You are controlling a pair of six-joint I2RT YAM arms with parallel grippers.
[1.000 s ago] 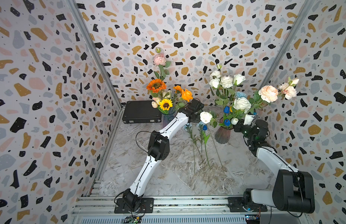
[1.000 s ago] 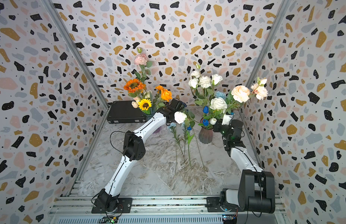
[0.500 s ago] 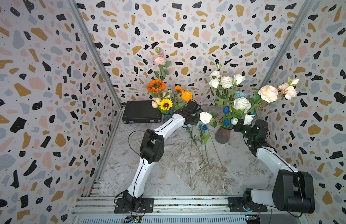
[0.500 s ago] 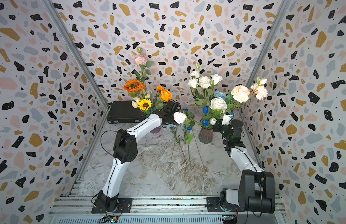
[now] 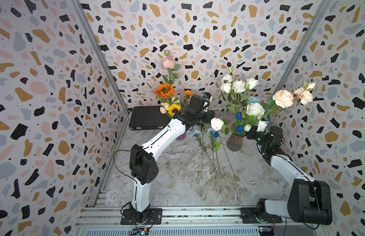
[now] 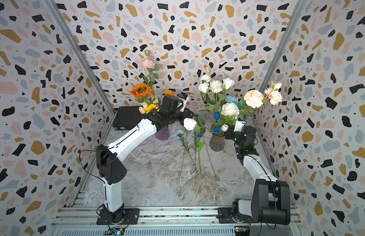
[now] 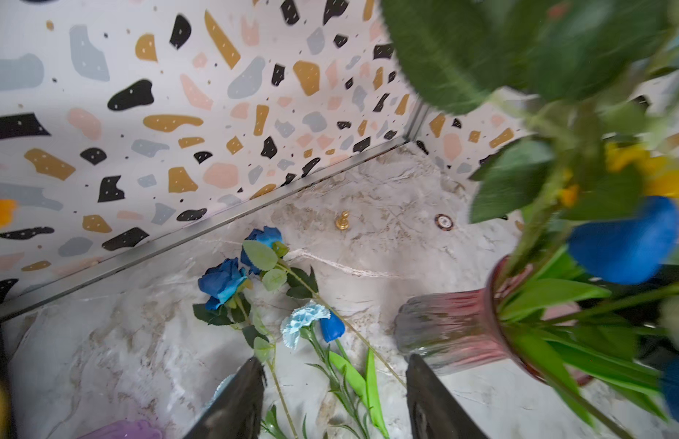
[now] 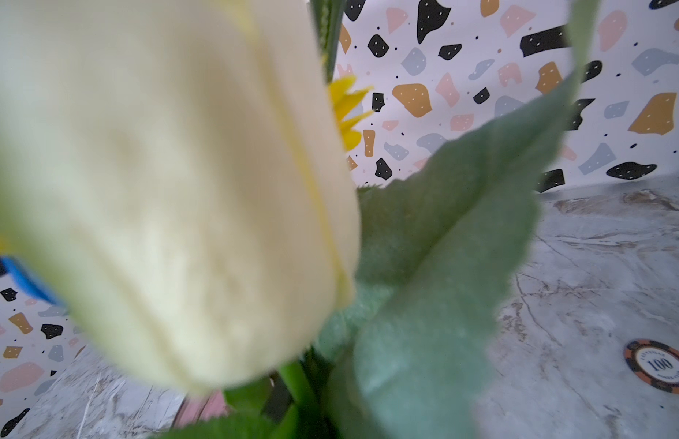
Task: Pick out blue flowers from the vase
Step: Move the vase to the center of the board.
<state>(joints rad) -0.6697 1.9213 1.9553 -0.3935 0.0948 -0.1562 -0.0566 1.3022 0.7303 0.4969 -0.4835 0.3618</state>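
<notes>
The ribbed pink vase (image 5: 235,143) holds white roses, two dark blue tulip buds (image 5: 238,115) and a pale blue carnation (image 5: 253,100). Other blue flowers lie on the marble left of it: two blue roses (image 7: 221,281), two pale carnations (image 7: 303,319) and a tulip bud (image 7: 332,327). My left gripper (image 7: 334,384) hangs open above their stems, nothing between its fingers (image 7: 246,395). In a top view, my right gripper (image 5: 252,133) sits at the vase's rim. A cream bud and leaves fill its wrist view and hide the jaws.
A purple vase (image 5: 181,136) with sunflowers and a pink carnation stands under the left arm. A black case (image 5: 146,120) lies at the back left. A poker chip (image 7: 443,221) and a small gold knob (image 7: 342,220) lie near the back wall.
My left gripper has gone from shut to open. The left arm's elbow has swung left and nearer the front. The right arm has not moved.
</notes>
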